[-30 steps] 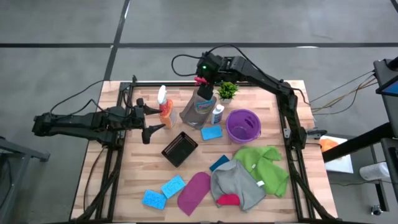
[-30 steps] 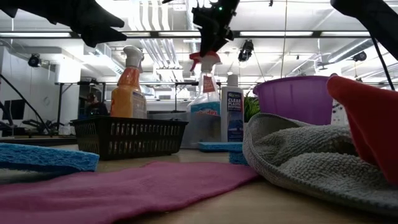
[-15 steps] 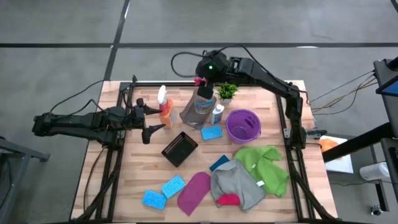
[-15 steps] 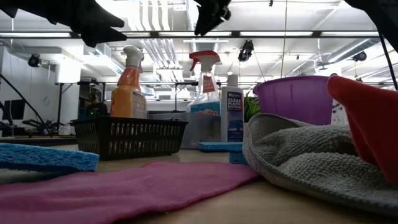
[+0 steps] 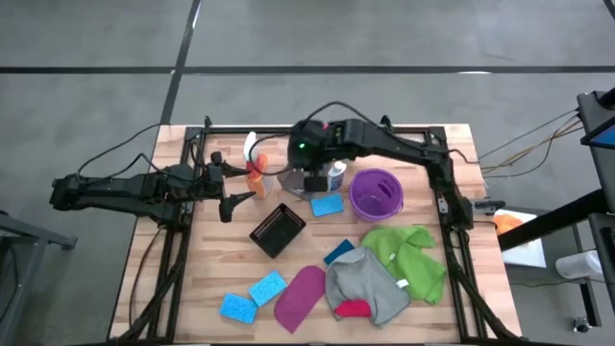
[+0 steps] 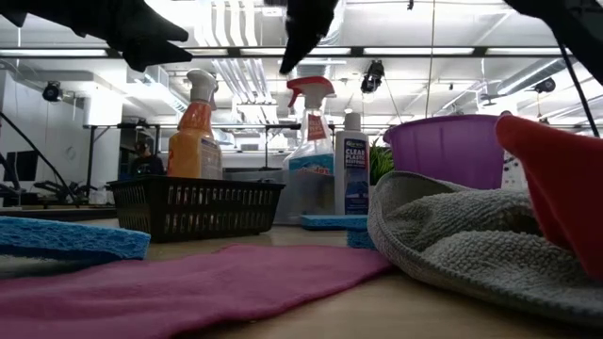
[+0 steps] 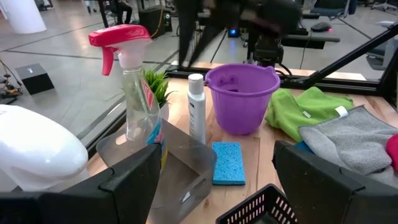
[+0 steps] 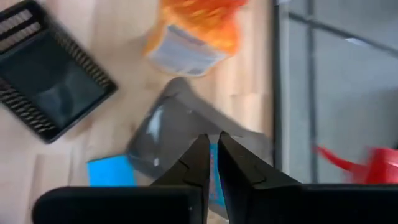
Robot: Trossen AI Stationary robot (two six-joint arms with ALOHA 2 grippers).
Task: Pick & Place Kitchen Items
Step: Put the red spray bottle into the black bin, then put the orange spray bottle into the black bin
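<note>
A clear spray bottle with a red trigger head [image 6: 311, 94] stands upright in a grey plastic tray [image 7: 180, 168] at the table's far middle. My right gripper [image 8: 212, 144] hangs shut above this tray, higher than the bottle's head and a little to its left in the low view [image 6: 300, 42]; it holds nothing. An orange spray bottle [image 5: 256, 175] stands left of the tray. Beside it, toward the table's left edge, my left gripper [image 5: 233, 192] waits open and empty. A white squeeze bottle [image 7: 196, 106] and a blue sponge [image 7: 228, 163] stand by the tray.
A purple bucket [image 5: 375, 194] and a small green plant [image 7: 155, 84] stand to the right of the tray. A black basket [image 5: 278, 229] sits mid-table. Green [image 5: 408, 252], grey [image 5: 370, 284], magenta [image 5: 300, 296] and red [image 5: 353, 308] cloths and more blue sponges [image 5: 254, 296] lie along the near side.
My right gripper has moved away from the clear spray bottle's red head. It has gone toward the table's near-left and shut its fingers. The bottle stays upright in the grey tray.
</note>
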